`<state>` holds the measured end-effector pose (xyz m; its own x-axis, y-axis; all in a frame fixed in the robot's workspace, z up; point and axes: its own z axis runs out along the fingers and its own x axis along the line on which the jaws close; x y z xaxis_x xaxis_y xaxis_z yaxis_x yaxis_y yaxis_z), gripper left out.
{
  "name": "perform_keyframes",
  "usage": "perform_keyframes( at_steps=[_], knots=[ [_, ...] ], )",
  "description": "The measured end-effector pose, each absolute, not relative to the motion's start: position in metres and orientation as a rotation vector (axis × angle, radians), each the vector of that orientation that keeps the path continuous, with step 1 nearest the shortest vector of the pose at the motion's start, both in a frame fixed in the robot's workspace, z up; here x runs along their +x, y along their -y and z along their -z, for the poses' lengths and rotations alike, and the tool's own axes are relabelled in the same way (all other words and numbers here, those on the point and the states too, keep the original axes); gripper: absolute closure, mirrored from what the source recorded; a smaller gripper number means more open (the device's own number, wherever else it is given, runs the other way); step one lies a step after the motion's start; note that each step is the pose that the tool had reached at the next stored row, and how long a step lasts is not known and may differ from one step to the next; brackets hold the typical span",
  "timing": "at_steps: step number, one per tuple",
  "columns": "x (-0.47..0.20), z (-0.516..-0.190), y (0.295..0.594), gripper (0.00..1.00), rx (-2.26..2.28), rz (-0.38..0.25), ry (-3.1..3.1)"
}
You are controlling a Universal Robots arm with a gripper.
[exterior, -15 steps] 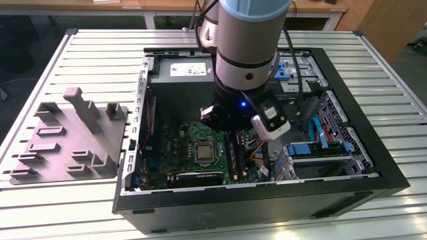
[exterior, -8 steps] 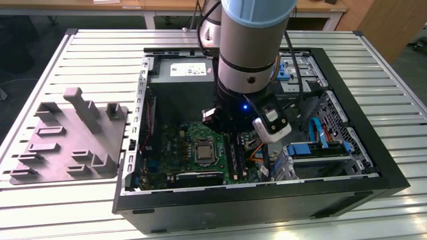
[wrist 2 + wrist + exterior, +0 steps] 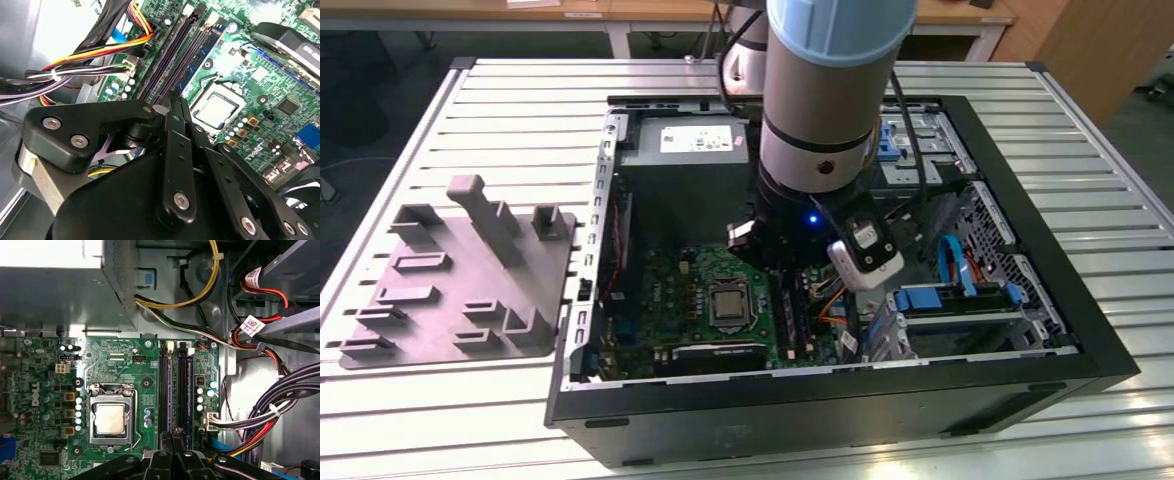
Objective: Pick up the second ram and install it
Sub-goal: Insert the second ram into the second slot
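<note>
Pressed together with nothing showing between them, my fingers (image 3: 175, 441) sit over the memory slots (image 3: 164, 390). Past the tips the dark blue second ram (image 3: 183, 390) stands seated in one slot; in the exterior view the processor socket (image 3: 724, 303) lies at its 9 o'clock.

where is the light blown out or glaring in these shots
First wrist view: part of the power supply washes out white, the processor lid glints; second wrist view: the metal panel behind the cables is blown out; exterior view: the motherboard sits dim beneath the arm.
</note>
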<state>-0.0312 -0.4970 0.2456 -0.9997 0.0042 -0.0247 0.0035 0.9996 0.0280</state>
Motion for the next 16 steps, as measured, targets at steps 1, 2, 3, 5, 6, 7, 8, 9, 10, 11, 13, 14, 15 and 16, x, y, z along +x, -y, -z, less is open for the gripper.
perform_keyframes(
  at_steps=[1, 2, 3, 5, 6, 7, 8, 9, 10, 11, 13, 14, 15, 16],
  knots=[
    [-0.031, -0.2454, 0.497, 0.89, 0.006, -0.043, -3.117],
    [-0.031, -0.2452, 0.4971, 0.89, 0.006, -0.043, -3.117],
    [-0.031, -0.2446, 0.497, 0.89, 0.006, -0.044, -3.116],
    [-0.031, -0.2432, 0.497, 0.89, 0.006, -0.045, -3.116],
    [-0.031, -0.2426, 0.4971, 0.89, 0.005, -0.046, -3.115],
    [-0.031, -0.2422, 0.4971, 0.89, 0.005, -0.048, -3.115],
    [-0.031, -0.2417, 0.497, 0.89, 0.005, -0.049, -3.115],
    [-0.031, -0.2412, 0.497, 0.89, 0.005, -0.05, -3.115],
    [-0.031, -0.2406, 0.497, 0.89, 0.005, -0.052, -3.115],
    [-0.031, -0.2401, 0.497, 0.89, 0.005, -0.053, -3.115],
    [-0.0309, -0.2396, 0.497, 0.89, 0.003, -0.061, -3.113],
    [-0.0309, -0.2395, 0.497, 0.89, 0.003, -0.064, -3.112],
    [-0.0309, -0.2393, 0.4969, 0.89, 0.003, -0.065, -3.112],
    [-0.0309, -0.2392, 0.497, 0.89, 0.003, -0.066, -3.112]
  ],
)
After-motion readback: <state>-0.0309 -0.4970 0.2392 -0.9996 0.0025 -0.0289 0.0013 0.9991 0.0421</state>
